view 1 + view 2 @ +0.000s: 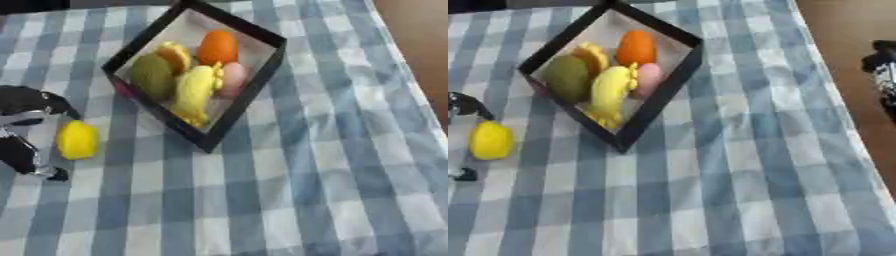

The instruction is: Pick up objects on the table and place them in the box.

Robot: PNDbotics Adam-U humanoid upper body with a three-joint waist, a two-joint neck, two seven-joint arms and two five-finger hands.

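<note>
I'm looking down at what reads as a home dining table: a blue-and-white checked tablecloth (pixel 332 165), and brown floor (pixel 833 35) past its edge.

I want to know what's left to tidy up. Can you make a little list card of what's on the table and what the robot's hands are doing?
table: blue and white checked cloth
box: black rim, pale inside, sits askew at the far left
in the box: orange fruit, green fruit, long yellow fruit, pink fruit, small yellow-orange piece
still outside: yellow lemon, left of the box
left hand: beside the lemon, fingers wide open
right hand: off the table's right edge, grip unclear
</note>
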